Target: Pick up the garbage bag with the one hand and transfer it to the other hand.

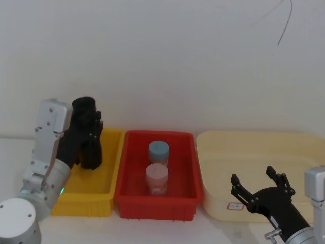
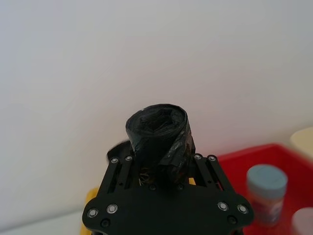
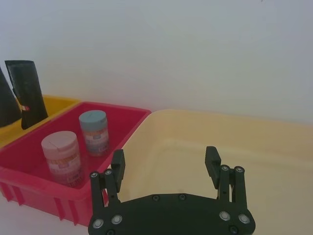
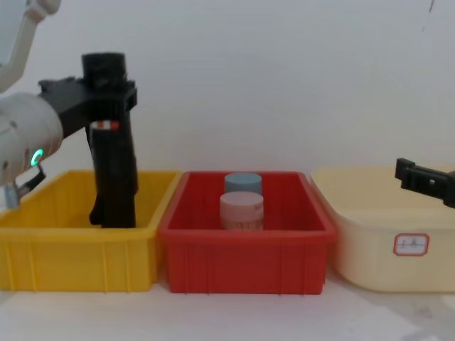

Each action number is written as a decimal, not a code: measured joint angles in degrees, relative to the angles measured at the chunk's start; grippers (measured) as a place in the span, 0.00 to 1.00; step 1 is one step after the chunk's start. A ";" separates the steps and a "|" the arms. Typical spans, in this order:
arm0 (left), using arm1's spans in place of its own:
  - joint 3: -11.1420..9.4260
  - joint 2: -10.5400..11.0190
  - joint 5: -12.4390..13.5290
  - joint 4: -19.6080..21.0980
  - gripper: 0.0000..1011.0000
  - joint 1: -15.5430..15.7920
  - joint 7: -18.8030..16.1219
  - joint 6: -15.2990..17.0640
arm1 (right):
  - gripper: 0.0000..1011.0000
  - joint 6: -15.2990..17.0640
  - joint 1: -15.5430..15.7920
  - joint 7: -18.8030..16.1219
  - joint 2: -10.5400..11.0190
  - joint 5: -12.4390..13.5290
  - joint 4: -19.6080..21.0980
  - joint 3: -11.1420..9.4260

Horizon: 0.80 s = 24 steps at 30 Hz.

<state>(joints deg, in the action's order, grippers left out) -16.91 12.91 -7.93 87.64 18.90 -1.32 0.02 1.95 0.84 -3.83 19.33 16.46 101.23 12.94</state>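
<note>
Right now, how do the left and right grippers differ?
The left gripper is shut on the garbage bag; the right gripper is open and empty. The left gripper sits high above the yellow bin; the right gripper is lower, at the cream bin. Both are black two-finger grippers.

Beyond the jaws of the right gripper (image 3: 165, 156), a plain white wall (image 3: 195, 49) is standing, evenly lit. A thin dark line (image 1: 284, 23), perhaps a cable, is hanging high above them. A pale tabletop (image 4: 234, 320) is lying below.

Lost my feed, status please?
Left gripper shut on garbage bag, upright in yellow bin. Right gripper open by cream tub. Red bin between them.
</note>
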 joint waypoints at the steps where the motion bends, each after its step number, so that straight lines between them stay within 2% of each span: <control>1: -0.16 -0.04 -0.04 0.61 0.48 0.18 0.45 -0.10 | 0.99 0.00 0.00 0.00 0.00 0.00 0.00 0.00; 11: -1.17 -0.40 -1.51 3.59 0.48 1.23 4.48 -0.53 | 0.99 0.00 0.00 0.00 0.00 0.00 0.00 0.00; 24: -3.32 -1.66 -5.43 6.43 0.48 2.77 11.89 -0.23 | 0.99 0.00 0.00 0.00 0.00 0.00 0.00 0.00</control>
<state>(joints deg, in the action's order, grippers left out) -20.23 11.26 -13.36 94.07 21.67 10.57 -0.21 1.95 0.84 -3.83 19.33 16.46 101.23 12.94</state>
